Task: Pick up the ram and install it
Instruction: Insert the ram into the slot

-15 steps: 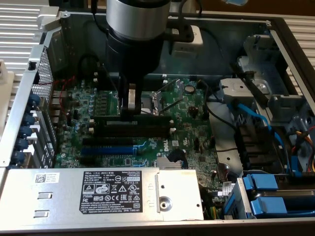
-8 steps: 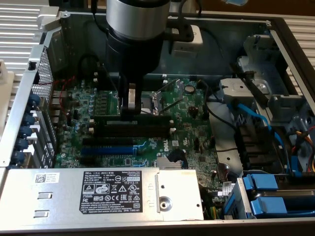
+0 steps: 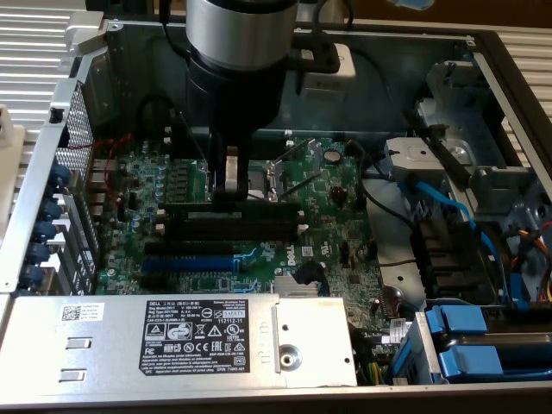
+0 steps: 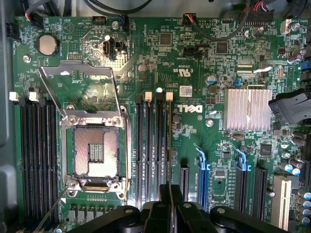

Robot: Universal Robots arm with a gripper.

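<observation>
My gripper reaches down into the open computer case and stands low over the long black slots beside the processor socket. In the wrist view the gripper is shut on the ram. The ram shows edge-on as a thin dark strip between the black fingers. It runs in line with the bank of black slots with white end clips, over the slot nearest the Dell logo. Whether the ram touches that slot I cannot tell.
The open socket has its metal lid raised. A second bank of black slots lies beyond it. Blue slots, a silver heatsink, the power supply and blue drive carriers surround the board.
</observation>
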